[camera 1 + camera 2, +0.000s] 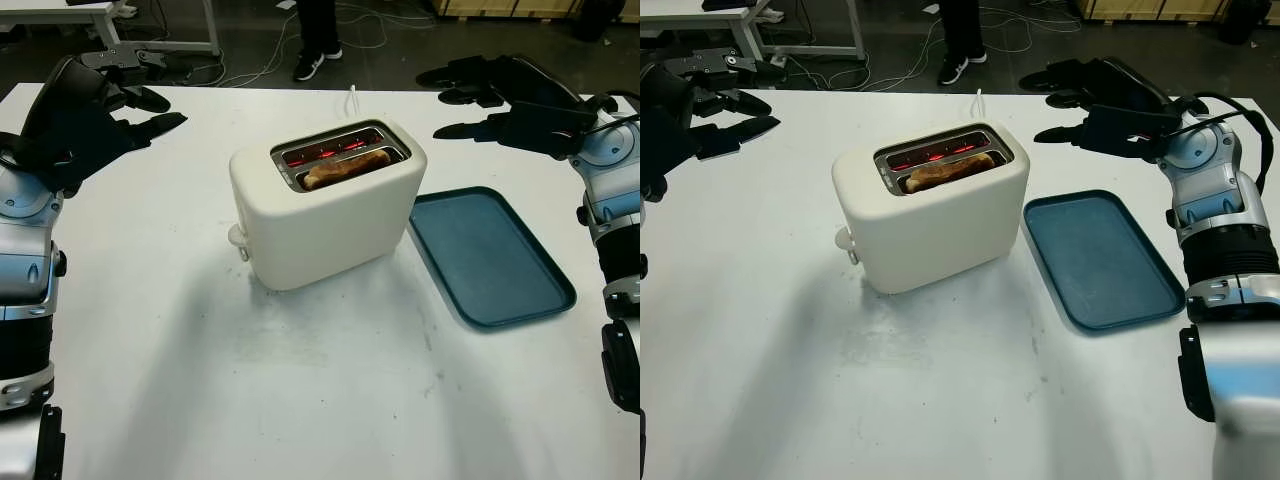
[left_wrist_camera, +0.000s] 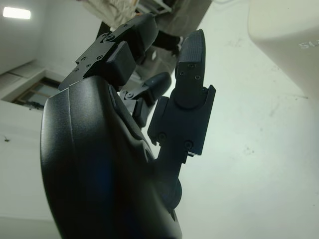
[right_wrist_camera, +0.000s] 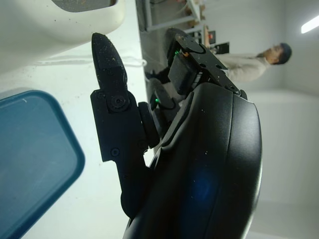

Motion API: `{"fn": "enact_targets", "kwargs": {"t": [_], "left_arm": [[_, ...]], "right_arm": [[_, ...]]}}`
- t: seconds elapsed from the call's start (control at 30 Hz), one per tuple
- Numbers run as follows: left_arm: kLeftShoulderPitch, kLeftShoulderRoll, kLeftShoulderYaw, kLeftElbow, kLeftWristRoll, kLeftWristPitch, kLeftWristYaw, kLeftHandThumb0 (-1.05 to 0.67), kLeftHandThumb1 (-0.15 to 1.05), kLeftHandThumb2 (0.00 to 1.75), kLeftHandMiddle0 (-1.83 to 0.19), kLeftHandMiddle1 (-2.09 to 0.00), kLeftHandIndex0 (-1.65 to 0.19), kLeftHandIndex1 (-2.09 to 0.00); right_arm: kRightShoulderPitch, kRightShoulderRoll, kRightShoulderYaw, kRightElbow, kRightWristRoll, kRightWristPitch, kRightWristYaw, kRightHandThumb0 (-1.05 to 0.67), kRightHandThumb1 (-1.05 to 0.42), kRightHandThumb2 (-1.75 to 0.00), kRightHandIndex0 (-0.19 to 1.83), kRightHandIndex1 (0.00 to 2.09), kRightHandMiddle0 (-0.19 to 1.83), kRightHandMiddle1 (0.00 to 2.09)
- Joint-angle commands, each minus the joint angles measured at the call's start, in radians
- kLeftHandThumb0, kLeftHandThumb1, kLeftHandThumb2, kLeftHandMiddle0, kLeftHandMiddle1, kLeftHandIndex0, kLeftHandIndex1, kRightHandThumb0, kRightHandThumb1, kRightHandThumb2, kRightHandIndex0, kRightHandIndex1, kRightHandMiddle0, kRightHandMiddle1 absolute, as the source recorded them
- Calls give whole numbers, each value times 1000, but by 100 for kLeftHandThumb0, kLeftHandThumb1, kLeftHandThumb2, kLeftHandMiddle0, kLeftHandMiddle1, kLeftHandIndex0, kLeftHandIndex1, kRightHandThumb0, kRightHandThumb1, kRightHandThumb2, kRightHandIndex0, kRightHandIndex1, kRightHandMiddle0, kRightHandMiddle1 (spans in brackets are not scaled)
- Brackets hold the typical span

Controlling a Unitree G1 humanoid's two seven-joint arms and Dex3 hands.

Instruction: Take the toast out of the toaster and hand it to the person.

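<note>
A cream toaster (image 1: 330, 205) stands mid-table with its slots glowing red. A browned slice of toast (image 1: 346, 169) sits in the near slot, its top edge just above the rim. My left hand (image 1: 120, 100) hovers open above the table's far left, well away from the toaster. My right hand (image 1: 480, 98) hovers open at the far right, behind the tray and to the right of the toaster. A person's legs and shoes (image 1: 318, 40) stand beyond the table's far edge; the person's upper body (image 3: 249, 62) appears in the right wrist view.
A dark teal tray (image 1: 490, 255) lies flat to the right of the toaster. The toaster's white cord (image 1: 353, 100) runs toward the table's far edge. Cables and table legs (image 1: 160, 40) are on the floor beyond.
</note>
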State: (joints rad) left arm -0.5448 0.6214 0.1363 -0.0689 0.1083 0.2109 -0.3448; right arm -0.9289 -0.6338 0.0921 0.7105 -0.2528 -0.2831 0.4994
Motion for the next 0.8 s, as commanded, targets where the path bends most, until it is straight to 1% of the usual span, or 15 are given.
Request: {"fn": "enact_targets", "kwargs": {"t": [0.0, 0.17, 0.27, 0.37, 0.63, 0.77], "left_arm": [[6, 0, 1, -7, -2, -4, 3, -42, 92, 15, -38, -92, -55, -40], [6, 5, -5, -4, 7, -23, 1, -42, 92, 15, -39, -92, -56, -41], [4, 1, -3, -6, 2, -16, -1, -41, 92, 15, -38, -93, -55, -41], [6, 6, -6, -3, 10, -28, 1, -42, 92, 16, -38, -93, -55, -41], [15, 0, 6, -17, -9, 0, 0, -40, 92, 15, -37, -94, -54, -42], [17, 3, 5, -16, -4, -13, 2, -41, 92, 15, -39, -96, -55, -43]], "right_arm": [[0, 1, 5, -10, 2, 10, 3, -47, -92, -1, 58, 0, 54, 0], [3, 5, 1, -12, 9, 16, 6, -43, -92, 0, 57, 0, 53, 0], [0, 7, 2, -5, 7, 9, 1, -44, -92, 0, 57, 0, 54, 0], [-1, 8, 5, 0, 2, -1, -5, -46, -92, 0, 58, 1, 54, 1], [2, 6, 5, -10, 5, 3, 0, -43, -91, 0, 58, 1, 54, 1], [1, 9, 5, 3, 5, -16, -7, -44, -91, 0, 59, 1, 56, 1]]}}
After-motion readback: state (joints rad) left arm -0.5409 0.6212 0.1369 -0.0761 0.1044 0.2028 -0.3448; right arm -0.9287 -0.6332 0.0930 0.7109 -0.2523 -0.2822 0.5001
